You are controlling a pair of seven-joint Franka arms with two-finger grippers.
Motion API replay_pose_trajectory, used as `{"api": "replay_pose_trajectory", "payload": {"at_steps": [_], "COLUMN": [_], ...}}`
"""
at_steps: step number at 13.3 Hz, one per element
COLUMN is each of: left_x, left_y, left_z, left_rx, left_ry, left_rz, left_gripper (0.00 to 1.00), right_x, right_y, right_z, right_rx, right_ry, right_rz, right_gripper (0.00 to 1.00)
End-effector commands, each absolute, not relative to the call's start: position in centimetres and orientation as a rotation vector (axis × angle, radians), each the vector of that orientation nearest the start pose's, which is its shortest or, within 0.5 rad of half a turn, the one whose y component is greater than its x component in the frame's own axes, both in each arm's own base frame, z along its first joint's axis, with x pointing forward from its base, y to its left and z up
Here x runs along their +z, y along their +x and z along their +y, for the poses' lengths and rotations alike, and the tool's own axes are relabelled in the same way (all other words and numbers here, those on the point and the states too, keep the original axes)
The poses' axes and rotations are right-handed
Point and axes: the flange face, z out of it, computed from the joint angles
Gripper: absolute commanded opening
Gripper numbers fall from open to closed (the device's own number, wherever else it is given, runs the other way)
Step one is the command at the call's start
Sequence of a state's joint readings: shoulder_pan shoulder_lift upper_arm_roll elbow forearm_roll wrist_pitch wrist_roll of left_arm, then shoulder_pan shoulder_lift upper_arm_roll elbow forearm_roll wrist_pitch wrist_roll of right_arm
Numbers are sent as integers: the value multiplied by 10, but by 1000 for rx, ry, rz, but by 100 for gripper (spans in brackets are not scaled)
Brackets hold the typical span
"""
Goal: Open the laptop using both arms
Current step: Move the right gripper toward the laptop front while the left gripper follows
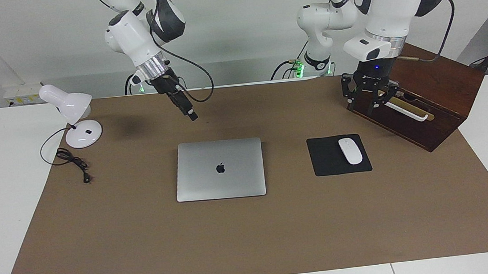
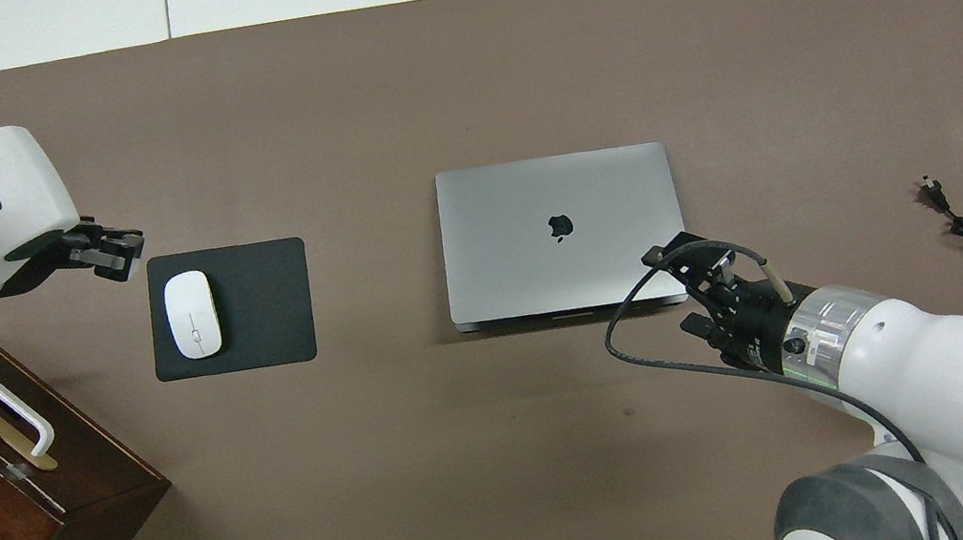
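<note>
The laptop (image 1: 219, 169) lies closed and flat in the middle of the brown mat, its lid with the dark apple logo facing up; it also shows in the overhead view (image 2: 560, 231). My right gripper (image 1: 191, 114) hangs tilted in the air over the mat, just off the laptop's edge nearest the robots, toward the right arm's end, and touches nothing; in the overhead view (image 2: 667, 250) it covers that corner. My left gripper (image 1: 370, 104) is open and empty, up in front of the wooden box; it also shows in the overhead view (image 2: 119, 252).
A black mouse pad (image 1: 328, 165) with a white mouse (image 1: 350, 150) lies beside the laptop toward the left arm's end. A dark wooden box (image 1: 426, 94) with a white handle stands nearer the robots there. A white desk lamp (image 1: 75, 112) and its cable (image 1: 74, 163) sit at the right arm's end.
</note>
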State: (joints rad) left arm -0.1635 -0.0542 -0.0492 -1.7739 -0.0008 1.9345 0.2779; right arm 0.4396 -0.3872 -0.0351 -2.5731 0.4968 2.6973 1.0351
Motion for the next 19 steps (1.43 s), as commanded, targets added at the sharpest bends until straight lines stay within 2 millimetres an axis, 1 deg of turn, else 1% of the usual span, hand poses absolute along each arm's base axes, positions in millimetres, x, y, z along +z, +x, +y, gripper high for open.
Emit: {"api": "replay_pose_trajectory", "payload": {"at_steps": [1, 2, 4, 5, 6, 7, 8, 9, 10, 11, 13, 14, 16, 18, 19], "left_x": [572, 565, 549, 541, 526, 508, 485, 471, 461, 457, 446, 440, 430, 418, 409], "left_y": [533, 527, 518, 510, 496, 474, 454, 435, 421, 411, 386, 377, 358, 349, 344], "left_z": [-100, -100, -107, -107, -114, -125, -126, -137, -147, -152, -172, -182, -210, -226, -234], "left_rx": [-362, -387, -451, -469, -497, -603, -698, -761, -791, -825, -912, -969, -1081, -1159, -1198], "left_ry": [-3086, -3101, -3090, -3089, -3085, -3067, -3047, -3033, -3024, -3014, -2996, -3019, -3065, -3114, -3130], "left_rz": [554, 517, 533, 536, 560, 593, 605, 643, 687, 715, 790, 753, 730, 669, 658], "left_gripper": [0, 0, 0, 0, 0, 0, 0, 0, 0, 0, 0, 0, 0, 0, 0], "right_x": [439, 432, 426, 418, 412, 408, 405, 403, 395, 391, 385, 383, 376, 369, 365], "right_y": [406, 406, 405, 404, 401, 400, 400, 400, 400, 401, 402, 402, 402, 401, 401], "right_z": [154, 153, 152, 150, 154, 153, 153, 153, 151, 152, 151, 154, 155, 158, 158], "right_rx": [-214, -224, -232, -234, -243, -247, -244, -248, -261, -270, -268, -277, -274, -271, -272], "right_ry": [-2184, -2185, -2170, -2161, -2161, -2158, -2159, -2161, -2164, -2168, -2167, -2165, -2162, -2163, -2158], "right_rz": [1293, 1302, 1318, 1334, 1329, 1335, 1341, 1343, 1353, 1355, 1368, 1364, 1370, 1366, 1368], "right_gripper": [100, 100, 100, 100, 100, 100, 100, 100, 100, 100, 100, 100, 100, 100, 100]}}
